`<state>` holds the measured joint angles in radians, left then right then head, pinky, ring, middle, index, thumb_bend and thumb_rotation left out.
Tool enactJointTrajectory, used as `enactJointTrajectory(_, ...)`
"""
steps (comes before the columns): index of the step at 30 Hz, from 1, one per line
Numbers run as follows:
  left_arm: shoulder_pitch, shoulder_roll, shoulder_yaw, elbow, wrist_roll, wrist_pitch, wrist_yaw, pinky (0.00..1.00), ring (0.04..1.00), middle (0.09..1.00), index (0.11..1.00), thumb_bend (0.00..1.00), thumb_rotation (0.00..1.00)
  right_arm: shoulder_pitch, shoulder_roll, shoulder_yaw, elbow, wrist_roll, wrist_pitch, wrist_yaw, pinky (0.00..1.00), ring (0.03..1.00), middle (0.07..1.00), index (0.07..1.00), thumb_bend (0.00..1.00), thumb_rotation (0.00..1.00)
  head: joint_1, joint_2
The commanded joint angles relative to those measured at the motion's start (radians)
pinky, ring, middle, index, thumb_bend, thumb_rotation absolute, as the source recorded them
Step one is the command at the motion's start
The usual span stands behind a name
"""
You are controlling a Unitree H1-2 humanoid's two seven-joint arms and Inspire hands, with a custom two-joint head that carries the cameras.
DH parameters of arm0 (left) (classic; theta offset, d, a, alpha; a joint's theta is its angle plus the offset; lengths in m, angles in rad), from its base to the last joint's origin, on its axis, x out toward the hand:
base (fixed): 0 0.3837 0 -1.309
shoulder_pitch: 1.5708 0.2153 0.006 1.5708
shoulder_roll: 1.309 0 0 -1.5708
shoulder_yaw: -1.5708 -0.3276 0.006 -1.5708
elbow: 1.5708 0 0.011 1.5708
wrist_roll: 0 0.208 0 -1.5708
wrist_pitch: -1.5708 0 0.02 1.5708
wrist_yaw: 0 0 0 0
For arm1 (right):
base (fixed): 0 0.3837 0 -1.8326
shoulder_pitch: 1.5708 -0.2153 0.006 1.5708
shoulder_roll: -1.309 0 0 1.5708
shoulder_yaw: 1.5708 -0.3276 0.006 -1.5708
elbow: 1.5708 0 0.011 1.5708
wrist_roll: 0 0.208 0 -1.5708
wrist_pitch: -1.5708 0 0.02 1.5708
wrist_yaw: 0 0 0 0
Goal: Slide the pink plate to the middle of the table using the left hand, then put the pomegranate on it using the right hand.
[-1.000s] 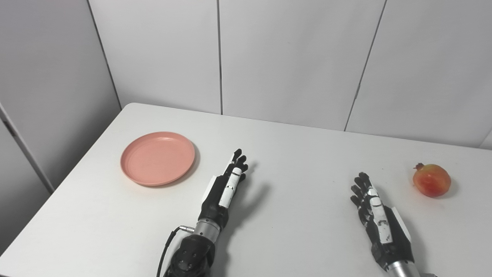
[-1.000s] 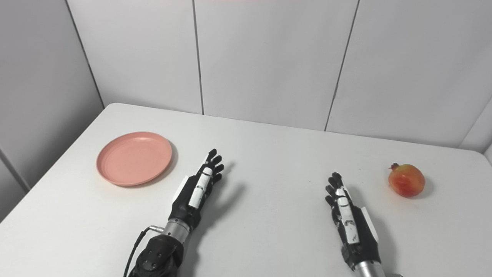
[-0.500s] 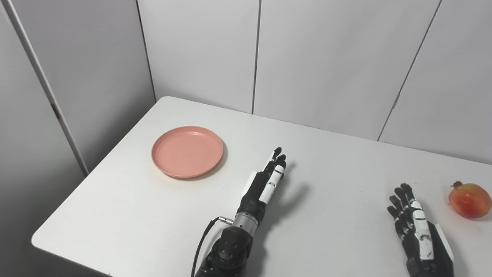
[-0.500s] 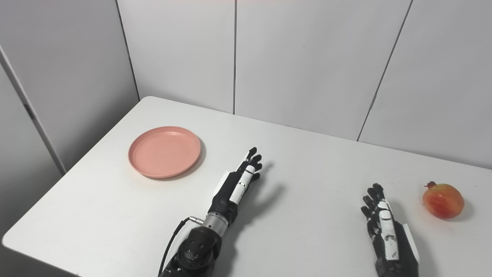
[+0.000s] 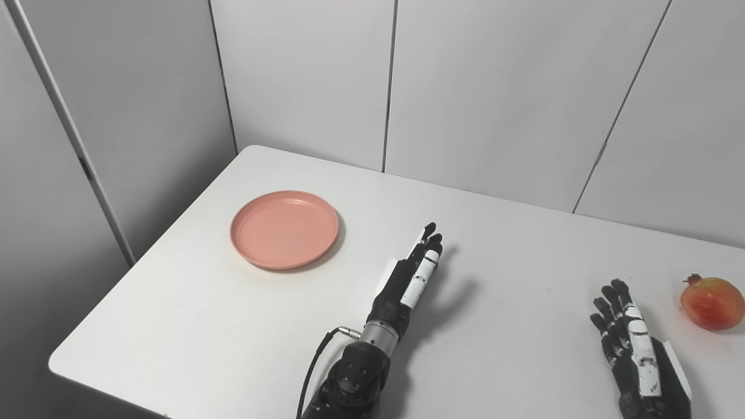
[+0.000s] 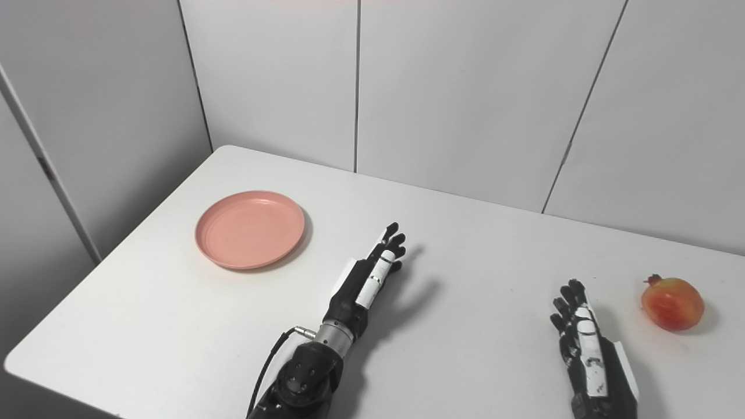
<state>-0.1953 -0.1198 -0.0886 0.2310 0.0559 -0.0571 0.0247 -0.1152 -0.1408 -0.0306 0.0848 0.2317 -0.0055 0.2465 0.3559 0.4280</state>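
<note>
A round pink plate (image 5: 284,228) lies flat near the table's left side, with nothing on it. My left hand (image 5: 412,273) hovers over the middle of the table, right of the plate and apart from it, fingers stretched out and holding nothing. A red-orange pomegranate (image 5: 712,294) rests on the table at the far right. Just left of the fruit and nearer to me, my right hand (image 5: 634,340) is open with its fingers spread, not touching it.
The white table (image 5: 512,244) has a rounded far-left corner and a near-left edge. Grey wall panels stand behind it and to the left. A black cable loops beside my left wrist (image 5: 317,364).
The camera swung left between the oldest frames and 0.5 s ago, shifting the whole picture right. Since then my left hand has edged slightly forward and right. Plate and pomegranate have not moved.
</note>
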Motion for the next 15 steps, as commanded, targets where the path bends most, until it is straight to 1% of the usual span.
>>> enactJointTrajectory(1, 0.035, 0.006, 0.003, 0.062, -0.009, -0.029, -0.006, 0.94, 0.954, 0.975, 0.980, 0.37, 1.00, 0.008, 0.011, 0.003, -0.009, 0.000, 0.002, -0.004, 1.00, 1.000, 1.000, 1.000, 0.08, 1.00, 0.001, 0.000)
enactJointTrajectory(5, 0.031, 0.014, 0.009, 0.058, -0.017, -0.023, -0.013, 0.94, 0.952, 0.973, 0.978, 0.36, 1.00, 0.002, 0.021, 0.004, -0.002, -0.001, 0.001, -0.012, 1.00, 1.000, 1.000, 1.000, 0.07, 1.00, 0.000, -0.011)
enactJointTrajectory(9, 0.027, 0.009, 0.019, 0.043, -0.046, -0.023, -0.021, 0.94, 0.953, 0.970, 0.970, 0.38, 1.00, -0.002, 0.022, 0.002, 0.007, -0.003, -0.003, -0.015, 1.00, 1.000, 1.000, 1.000, 0.08, 1.00, 0.016, -0.023)
enactJointTrajectory(13, 0.025, 0.003, 0.023, -0.013, -0.068, 0.003, -0.025, 0.95, 0.960, 0.975, 0.973, 0.39, 1.00, -0.001, 0.022, 0.001, 0.002, -0.002, -0.003, -0.015, 1.00, 1.000, 1.000, 1.000, 0.06, 1.00, 0.019, -0.025)
enactJointTrajectory(15, 0.026, 0.001, 0.023, -0.043, -0.073, 0.018, -0.024, 0.95, 0.962, 0.977, 0.973, 0.39, 1.00, 0.001, 0.021, 0.000, -0.007, 0.000, 0.011, -0.017, 1.00, 1.000, 1.000, 1.000, 0.06, 1.00, 0.020, -0.022)
